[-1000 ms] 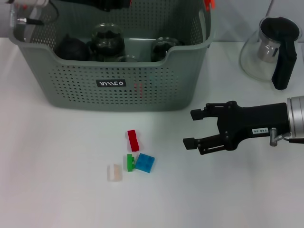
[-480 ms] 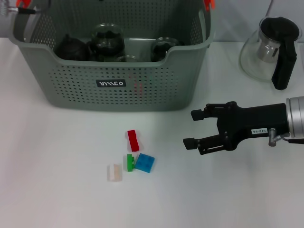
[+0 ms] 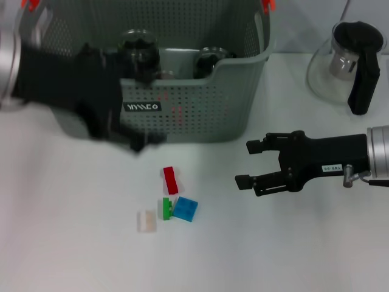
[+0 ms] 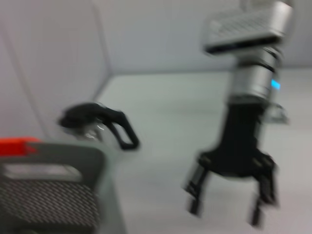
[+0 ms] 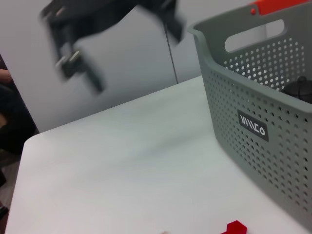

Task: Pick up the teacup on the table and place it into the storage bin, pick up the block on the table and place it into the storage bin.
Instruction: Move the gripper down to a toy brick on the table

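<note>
- Right gripper [image 3: 245, 164] hovers over the table [image 3: 304, 255], jaws spread, holding nothing, just right of the blocks.
- Left gripper [image 3: 143, 143] is a blur before the storage bin [image 3: 200, 103]; can't tell its jaws.
- Four blocks: red block [image 3: 171, 180], long axis running toward the bin, green block [image 3: 165, 208], blue block [image 3: 185, 208], pale block [image 3: 146, 221].
- Bin sits at the table's far side, teapot [image 3: 349, 61] to its right.
</note>
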You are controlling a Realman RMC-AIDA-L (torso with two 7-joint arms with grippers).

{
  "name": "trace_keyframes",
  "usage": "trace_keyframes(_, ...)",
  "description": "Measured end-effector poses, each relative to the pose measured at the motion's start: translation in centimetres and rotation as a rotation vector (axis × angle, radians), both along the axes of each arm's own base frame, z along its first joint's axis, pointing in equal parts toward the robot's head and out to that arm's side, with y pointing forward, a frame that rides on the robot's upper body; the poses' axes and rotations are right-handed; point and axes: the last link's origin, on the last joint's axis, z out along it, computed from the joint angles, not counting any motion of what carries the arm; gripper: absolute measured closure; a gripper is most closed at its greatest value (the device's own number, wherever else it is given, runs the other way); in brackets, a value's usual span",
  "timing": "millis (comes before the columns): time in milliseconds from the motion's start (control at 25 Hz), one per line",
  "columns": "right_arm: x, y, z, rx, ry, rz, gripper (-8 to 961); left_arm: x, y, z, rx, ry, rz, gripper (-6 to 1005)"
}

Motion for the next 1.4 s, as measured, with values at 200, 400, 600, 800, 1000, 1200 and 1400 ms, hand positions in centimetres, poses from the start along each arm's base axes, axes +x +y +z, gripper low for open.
trace_keyframes(200, 0.3, -0.2, -0.2, -0.004, 0.003, -0.016, 28, -2.2, -3.1, -3.0, -0.086, 0.143, -0.018, 58)
trace_keyframes(400, 0.5, -0.3, -0.3, -0.008, 0.008, -0.028, 28, -4.2, -3.2, -6.1, -0.154, 0.212, 0.065, 39)
trace_keyframes(600, 0.6, -0.2, -0.3, -0.005, 0.013, -0.037, 28, -5.3, -2.4, -8.8, -0.185, 0.274, 0.113, 45)
trace_keyframes(800, 0.5, -0.1, -0.3, -0.004, 0.012, -0.04, 28, -6.4, -1.4, -11.7, -0.191, 0.35, 0.125, 52)
trace_keyframes(1000, 0.4, 0.1, -0.3, -0.003, 0.01, -0.039, 27, -7.2, -0.7, -12.9, -0.199, 0.373, 0.134, 59)
trace_keyframes(1200, 0.4, 0.1, -0.2, 0.0, 0.008, -0.04, 27, -8.0, -0.3, -13.3, -0.17, 0.408, 0.14, 66)
trace_keyframes(1400, 0.5, 0.1, -0.2, 0.002, 0.007, -0.04, 27, -8.4, -0.3, -13.5, -0.174, 0.414, 0.141, 72)
